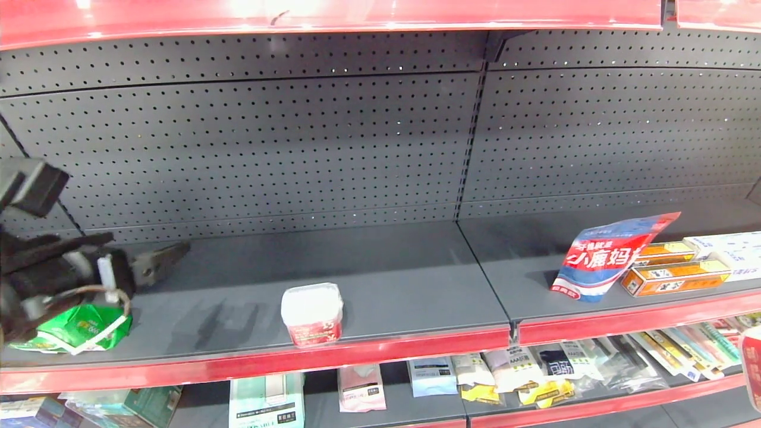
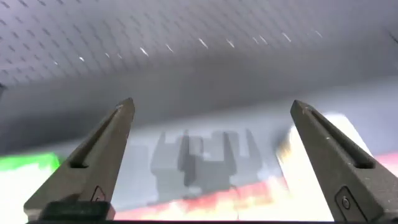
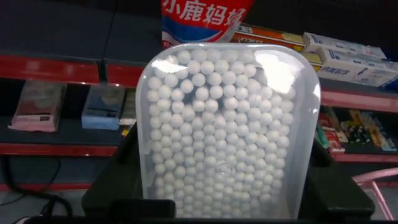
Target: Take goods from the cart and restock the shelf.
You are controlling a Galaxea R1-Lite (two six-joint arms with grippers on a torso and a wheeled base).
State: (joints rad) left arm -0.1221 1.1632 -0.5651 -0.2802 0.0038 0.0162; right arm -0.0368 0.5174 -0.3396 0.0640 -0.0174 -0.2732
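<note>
Left hand (image 2: 212, 106) gapes wide and empty above the shelf (image 1: 380, 279); right hand (image 3: 224, 199) clasps a tub (image 3: 227, 93) that hides its fingertips; the head view's edge cuts the tub off.

I see green packet (image 1: 71, 330) lying flat at near left of shelf (image 1: 368, 279), by front edge. On right, red-white-blue bag (image 1: 600, 255) sits tilted, its top corner leaning over two orange boxes (image 1: 675, 278) just right of it. White boxes (image 1: 728, 249) just beside those, further right. On lower tier: teal boxes (image 1: 125, 404) at left end, then pale green pack (image 1: 267, 401), pink packet (image 1: 361, 387), light blue packet (image 1: 432, 375). Beyond those, crowded row of small packets (image 1: 594, 362) running right; I can't tell them apart.
</note>
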